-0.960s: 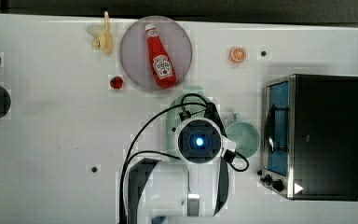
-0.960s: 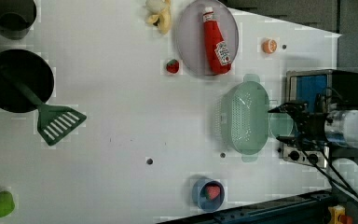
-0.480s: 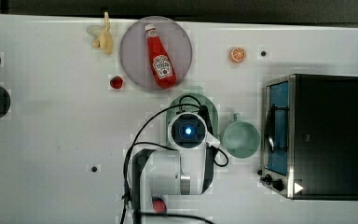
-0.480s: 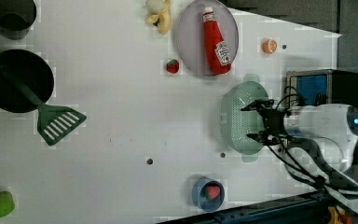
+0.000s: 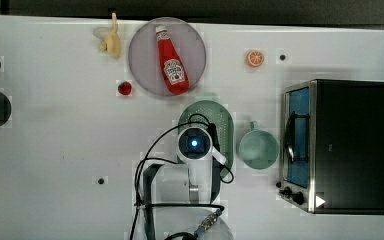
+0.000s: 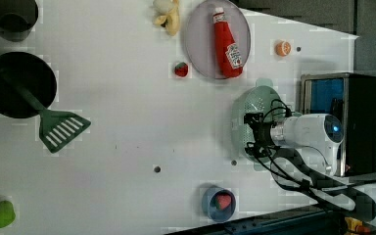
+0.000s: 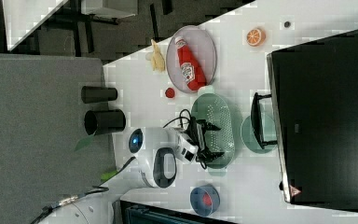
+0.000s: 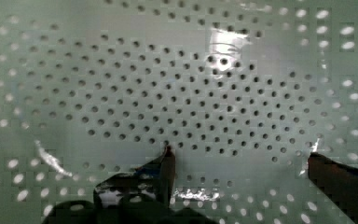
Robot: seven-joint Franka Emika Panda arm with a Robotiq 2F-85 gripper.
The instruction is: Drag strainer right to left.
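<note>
The robot's black two-fingered gripper (image 8: 240,156) hung inside the pale sage-green oval plastic strainer (image 5: 220,120), its jaws spread wide with nothing between them, fingertips (image 8: 168,154) close above the perforated floor. The strainer sat on the white table (image 5: 55,150), between the round grey plate (image 5: 145,60) carrying a red ketchup bottle (image 5: 171,62) and the mint-green cup (image 5: 258,148), just beside the cup.
</note>
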